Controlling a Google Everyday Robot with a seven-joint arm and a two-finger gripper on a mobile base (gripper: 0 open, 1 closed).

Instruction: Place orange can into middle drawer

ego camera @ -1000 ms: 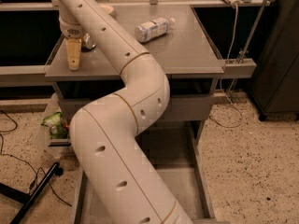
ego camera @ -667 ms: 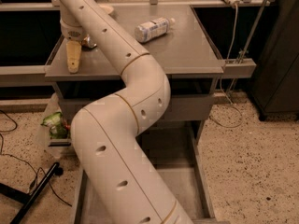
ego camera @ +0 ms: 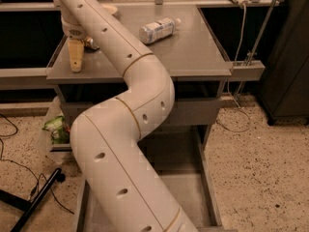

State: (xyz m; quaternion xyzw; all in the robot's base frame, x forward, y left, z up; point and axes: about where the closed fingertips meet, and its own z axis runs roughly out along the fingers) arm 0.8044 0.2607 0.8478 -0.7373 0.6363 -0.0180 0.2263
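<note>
The orange can (ego camera: 90, 43) stands near the left edge of the grey tabletop (ego camera: 193, 52). Only a small shiny part of it shows, right beside my gripper. My gripper (ego camera: 76, 57) hangs at the end of the white arm (ego camera: 140, 95), pointing down over the table's left front corner, just left of the can. The arm hides most of the can. The middle drawer (ego camera: 190, 197) is pulled open low under the table. Its flat grey floor shows to the right of my arm.
A clear plastic bottle (ego camera: 157, 29) with a white-blue label lies on its side at the back middle of the tabletop. A green packet (ego camera: 55, 128) sits in a bin at the lower left. Cables and a black stand leg (ego camera: 34, 202) lie on the speckled floor.
</note>
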